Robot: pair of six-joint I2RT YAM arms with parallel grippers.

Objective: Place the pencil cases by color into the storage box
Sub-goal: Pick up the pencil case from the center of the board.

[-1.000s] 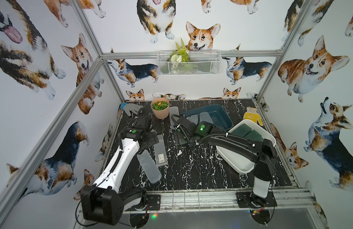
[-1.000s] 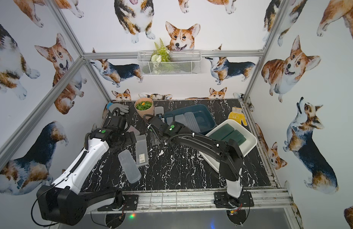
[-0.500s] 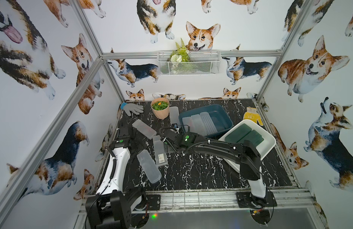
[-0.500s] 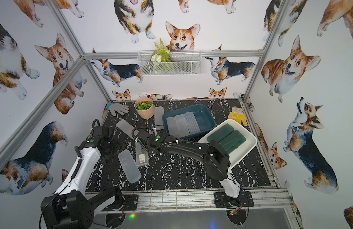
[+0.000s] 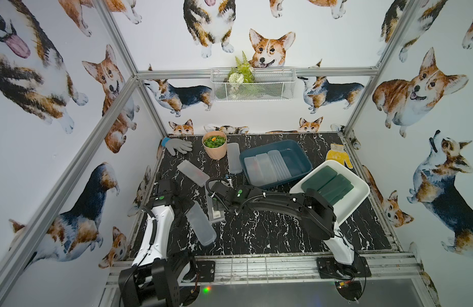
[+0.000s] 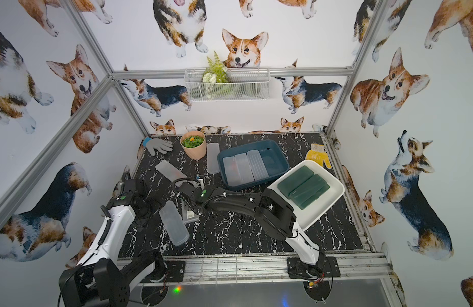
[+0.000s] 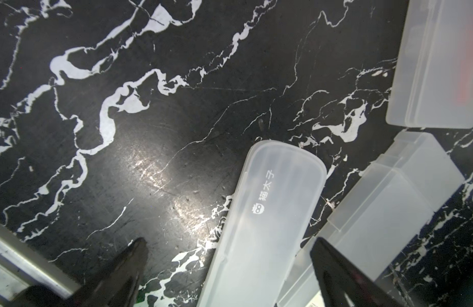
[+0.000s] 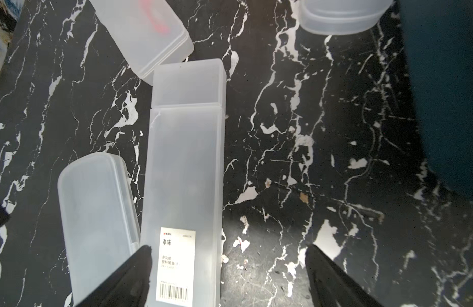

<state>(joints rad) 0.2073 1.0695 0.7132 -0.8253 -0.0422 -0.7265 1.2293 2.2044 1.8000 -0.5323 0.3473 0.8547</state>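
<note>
Several frosted white pencil cases lie on the black marble table: a rounded one (image 5: 201, 226), a labelled rectangular one (image 5: 215, 210), a tilted one (image 5: 193, 172) and one beside the pot (image 5: 234, 158). The blue storage box (image 5: 296, 159) holds three frosted cases. Dark green cases (image 5: 327, 186) lie in the white box (image 5: 363, 191). My left gripper (image 7: 230, 243) is open and straddles the rounded case (image 7: 270, 226). My right gripper (image 8: 228, 249) is open above the labelled case (image 8: 185, 172), which lies next to one fingertip (image 8: 142, 255).
A peach pot of green plants (image 5: 215, 144) and a grey glove (image 5: 177, 145) sit at the back left. A yellow glove (image 5: 339, 156) lies at the back right. A wire basket (image 5: 252, 83) hangs on the rear wall. The metal frame rail (image 5: 256, 263) runs along the front.
The right arm swung left from the blue box to above the labelled case. The left arm pulled back from the middle, then came over the rounded case.
</note>
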